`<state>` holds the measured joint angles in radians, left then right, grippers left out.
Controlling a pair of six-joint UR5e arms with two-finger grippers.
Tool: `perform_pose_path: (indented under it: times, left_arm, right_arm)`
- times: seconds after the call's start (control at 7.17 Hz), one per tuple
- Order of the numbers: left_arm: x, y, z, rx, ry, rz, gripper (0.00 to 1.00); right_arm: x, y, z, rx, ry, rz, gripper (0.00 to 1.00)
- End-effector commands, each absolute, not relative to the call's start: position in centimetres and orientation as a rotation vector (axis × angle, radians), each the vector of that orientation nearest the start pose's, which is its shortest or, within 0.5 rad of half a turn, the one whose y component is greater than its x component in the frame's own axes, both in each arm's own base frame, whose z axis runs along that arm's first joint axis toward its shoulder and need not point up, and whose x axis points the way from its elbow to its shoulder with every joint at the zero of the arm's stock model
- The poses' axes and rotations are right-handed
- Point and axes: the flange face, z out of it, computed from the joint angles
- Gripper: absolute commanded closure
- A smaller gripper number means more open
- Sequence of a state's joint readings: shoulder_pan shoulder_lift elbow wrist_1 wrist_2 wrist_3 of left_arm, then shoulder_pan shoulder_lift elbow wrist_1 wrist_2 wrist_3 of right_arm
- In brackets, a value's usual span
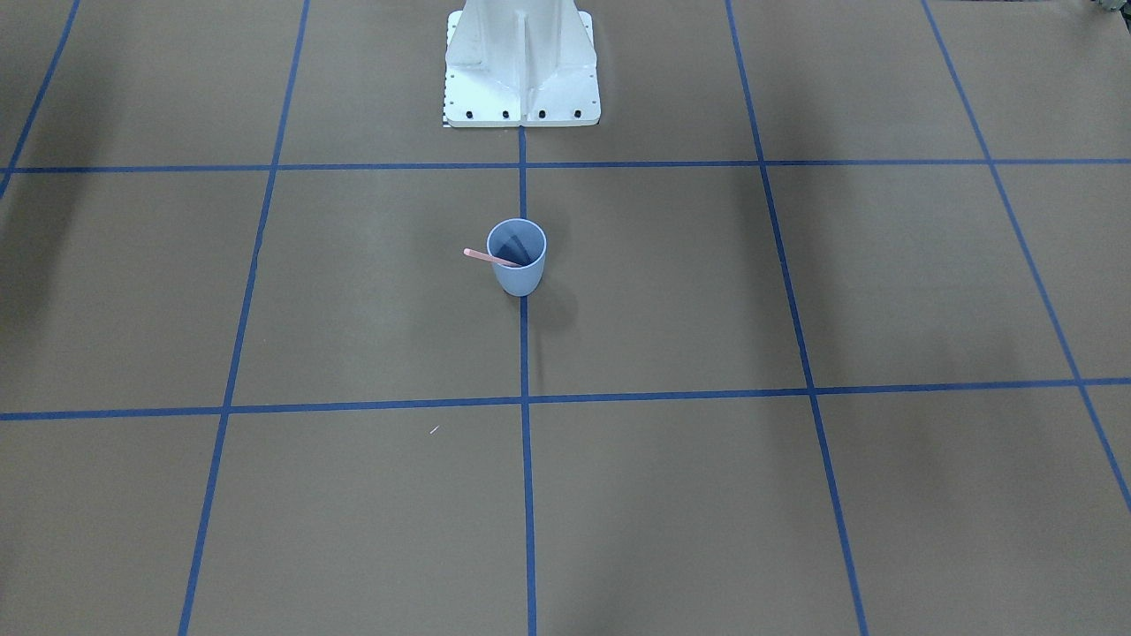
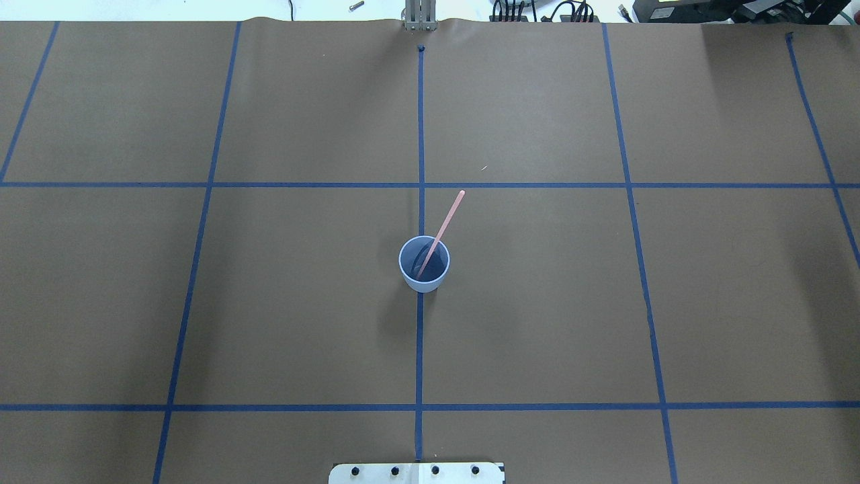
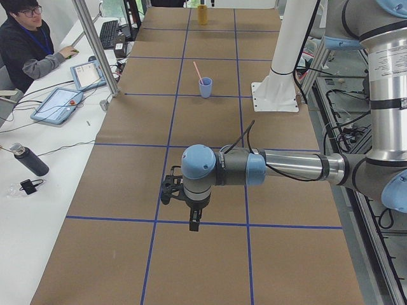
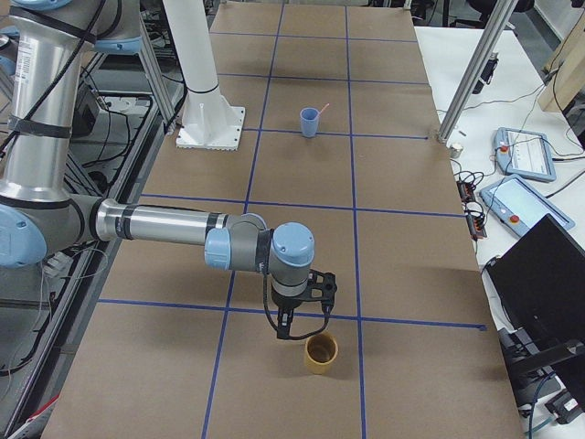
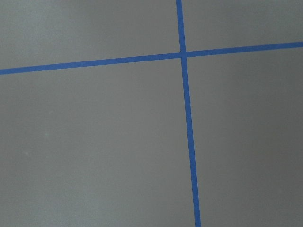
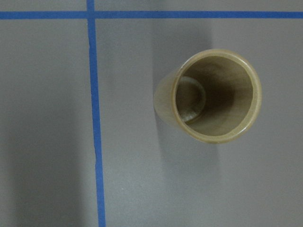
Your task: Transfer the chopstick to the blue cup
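Note:
The pale blue cup (image 1: 518, 265) (image 2: 424, 282) stands upright at the table's centre, on a blue tape line. One pale pink chopstick (image 1: 480, 255) (image 2: 449, 216) leans inside it, its upper end sticking out over the rim. Cup (image 3: 205, 89) (image 4: 310, 123) and stick (image 3: 198, 71) also show in the side views. My left gripper (image 3: 193, 222) hangs over bare table far from the cup. My right gripper (image 4: 288, 327) hangs beside a tan cup at the other end. I cannot tell whether either is open or shut. Neither wrist view shows fingers.
An empty tan cup (image 4: 321, 353) (image 6: 213, 97) stands under the right wrist camera. The white robot base (image 1: 521, 62) is behind the blue cup. An operator (image 3: 32, 38) sits with tablets (image 3: 60, 101) at a side table. A black bottle (image 3: 28, 160) stands there.

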<state>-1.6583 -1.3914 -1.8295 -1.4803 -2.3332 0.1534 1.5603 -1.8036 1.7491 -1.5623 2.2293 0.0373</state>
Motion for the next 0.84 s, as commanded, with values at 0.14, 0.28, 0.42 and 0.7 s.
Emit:
perform_pose_path:
  times: [0.14,0.28,0.42,0.7]
  left_arm:
    - [-10.05,-40.75,62.19,0.083,0.758,0.059,0.01]
    - [-10.05,-40.75,62.19,0.083,0.758,0.059,0.01]
    - [-9.98,-40.69,62.25,0.081,0.758,0.06,0.01]
    - [-9.99,-40.77,62.11,0.084,0.758,0.061,0.01]
  right_arm:
    - [6.86,-38.81,68.66,-0.072,-0.659,0.047,0.0]
    - [6.86,-38.76,68.82,-0.077,-0.659,0.05,0.0]
    - [6.86,-38.76,68.82,-0.077,-0.659,0.05,0.0]
    - [6.64,-38.76,68.77,-0.079,-0.679,0.05,0.0]
